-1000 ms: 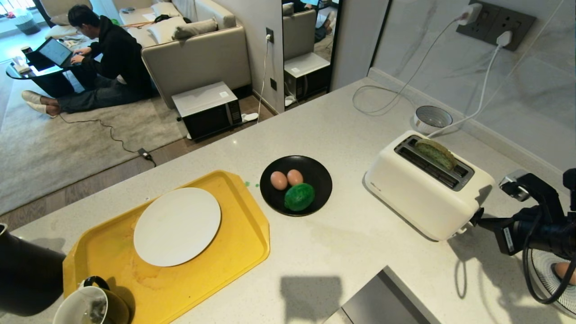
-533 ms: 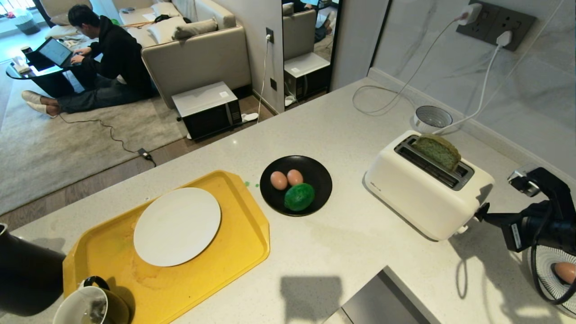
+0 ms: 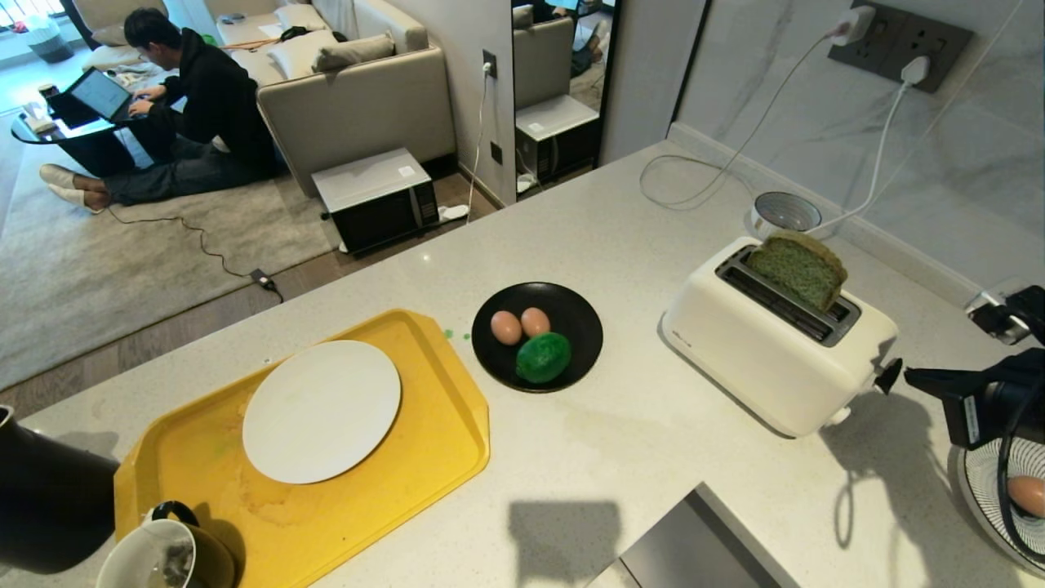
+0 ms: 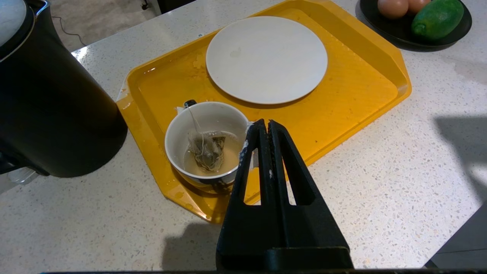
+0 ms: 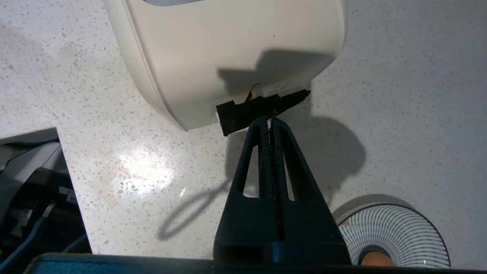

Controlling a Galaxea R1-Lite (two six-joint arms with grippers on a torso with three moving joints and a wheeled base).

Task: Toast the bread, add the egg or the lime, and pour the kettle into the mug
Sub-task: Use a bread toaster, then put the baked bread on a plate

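Note:
The green bread (image 3: pixel 796 269) stands tall out of the back slot of the white toaster (image 3: pixel 767 351). My right gripper (image 3: pixel 913 376) (image 5: pixel 269 120) is shut and empty, its tip just short of the toaster's black lever (image 3: pixel 890 376) (image 5: pixel 258 109). Two eggs (image 3: pixel 520 325) and the lime (image 3: pixel 543 357) lie on a black plate (image 3: pixel 580 322). The black kettle (image 3: pixel 49 498) (image 4: pixel 49 102) stands at the near left. Beside it the mug (image 3: pixel 163 557) (image 4: pixel 207 146) holds a tea bag in pale liquid. My left gripper (image 4: pixel 268 123) hangs shut and empty by the mug's rim.
A yellow tray (image 3: pixel 433 433) carries a white plate (image 3: pixel 321 410) and the mug. A striped bowl (image 3: pixel 984 482) (image 5: pixel 392 228) with one egg (image 3: pixel 1024 494) sits under my right arm. A small bowl (image 3: pixel 784 214) and cables lie behind the toaster. A person sits on the floor far left.
The bread has risen out of the toaster slot and the lever has come up. My right gripper has risen.

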